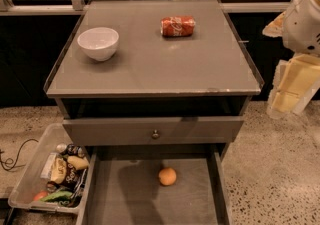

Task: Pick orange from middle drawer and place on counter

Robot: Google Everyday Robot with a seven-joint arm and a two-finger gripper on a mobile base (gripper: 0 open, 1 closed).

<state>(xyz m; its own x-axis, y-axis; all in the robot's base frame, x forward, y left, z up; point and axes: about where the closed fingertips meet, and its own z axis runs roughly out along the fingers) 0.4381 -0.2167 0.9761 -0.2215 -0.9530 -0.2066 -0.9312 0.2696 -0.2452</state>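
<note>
The orange (167, 176) lies on the grey floor of the open middle drawer (130, 194), near its centre and towards the back. The counter (165, 64) is the flat grey cabinet top above it. My gripper (289, 88) hangs in the air at the far right, beside the counter's right front corner, well above and to the right of the orange. It holds nothing that I can see. My white arm (305, 16) reaches in from the upper right edge.
A white bowl (98, 42) stands at the counter's back left. A red cola can (177, 26) lies on its side at the back middle. A shut drawer panel with a knob (155, 133) sits above the open drawer. A clear bin of snack packets (47, 174) stands on the floor at left.
</note>
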